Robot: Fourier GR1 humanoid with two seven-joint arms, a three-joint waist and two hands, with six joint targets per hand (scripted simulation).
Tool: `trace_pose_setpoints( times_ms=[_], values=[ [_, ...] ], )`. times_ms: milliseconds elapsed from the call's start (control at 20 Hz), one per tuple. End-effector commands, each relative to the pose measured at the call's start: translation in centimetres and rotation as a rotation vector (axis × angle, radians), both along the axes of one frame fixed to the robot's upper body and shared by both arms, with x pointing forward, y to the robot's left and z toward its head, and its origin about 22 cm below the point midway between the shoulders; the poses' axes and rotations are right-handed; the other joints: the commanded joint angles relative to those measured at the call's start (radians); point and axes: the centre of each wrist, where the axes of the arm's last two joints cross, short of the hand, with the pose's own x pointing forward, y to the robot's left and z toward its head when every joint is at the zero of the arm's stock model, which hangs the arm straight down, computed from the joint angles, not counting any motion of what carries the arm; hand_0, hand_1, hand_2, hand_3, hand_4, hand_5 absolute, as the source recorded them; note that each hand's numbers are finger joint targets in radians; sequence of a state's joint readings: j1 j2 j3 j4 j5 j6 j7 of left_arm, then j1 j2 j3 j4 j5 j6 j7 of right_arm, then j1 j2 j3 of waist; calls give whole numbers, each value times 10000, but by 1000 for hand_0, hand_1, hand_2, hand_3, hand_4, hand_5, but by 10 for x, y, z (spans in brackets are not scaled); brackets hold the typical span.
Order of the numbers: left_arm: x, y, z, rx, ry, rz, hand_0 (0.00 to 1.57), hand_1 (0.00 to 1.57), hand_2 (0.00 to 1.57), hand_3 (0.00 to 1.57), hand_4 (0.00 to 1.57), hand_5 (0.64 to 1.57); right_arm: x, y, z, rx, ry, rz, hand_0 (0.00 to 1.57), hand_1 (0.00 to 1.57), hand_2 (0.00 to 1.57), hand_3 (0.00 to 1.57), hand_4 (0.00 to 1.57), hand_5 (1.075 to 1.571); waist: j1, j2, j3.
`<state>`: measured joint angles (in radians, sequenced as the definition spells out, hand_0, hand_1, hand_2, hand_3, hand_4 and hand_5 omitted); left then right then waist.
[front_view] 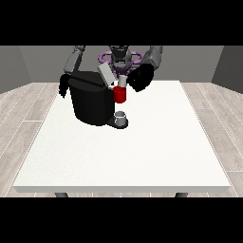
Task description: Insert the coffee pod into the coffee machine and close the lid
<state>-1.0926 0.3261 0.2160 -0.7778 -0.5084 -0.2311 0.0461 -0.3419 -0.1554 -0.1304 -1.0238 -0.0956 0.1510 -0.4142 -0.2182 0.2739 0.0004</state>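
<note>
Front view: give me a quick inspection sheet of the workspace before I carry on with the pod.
Surface: white table, bare in front of the machine.
Job's things: black coffee machine at the table's back left in the view, its grey lid raised; a red part at its front; a small grey cup on its base. The pod itself cannot be told apart.
Clutter: nothing seen.
Hands: hand at the view's right close beside the machine's head; hand at the view's left by the machine's back edge; finger pose unclear on both.
Cables: nothing seen.
Surroundings: wood floor, grey walls.
</note>
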Motion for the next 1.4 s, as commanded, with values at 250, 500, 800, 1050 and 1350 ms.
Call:
trace_pose_setpoints(
  times_ms=[250,500,800,1050,1350],
  values=[
    [5,10,20,-104,-100,265,1462,1462,1480,1342,619,1571,24,13,26,131,-235,154,0,0,0,0,258,1571,-276,416,-2],
    [4,21,34,528,-569,96,1487,1487,1514,1437,703,1571,26,12,24,-91,-434,156,0,0,0,0,263,1571,-252,944,-1],
    [5,14,32,115,-690,432,1485,1485,1480,1368,634,1571,19,4,11,-64,-188,293,0,0,0,0,255,1571,-409,818,1],
    [5,29,38,537,-873,659,1432,1432,1448,1396,614,1571,32,28,28,91,-77,554,0,0,0,0,326,1571,-619,697,-4],
    [4,-15,-9,-1296,-732,-675,0,0,0,0,0,1571,21,-9,5,183,109,-296,0,0,0,0,224,1571,290,361,-3]
  ],
)
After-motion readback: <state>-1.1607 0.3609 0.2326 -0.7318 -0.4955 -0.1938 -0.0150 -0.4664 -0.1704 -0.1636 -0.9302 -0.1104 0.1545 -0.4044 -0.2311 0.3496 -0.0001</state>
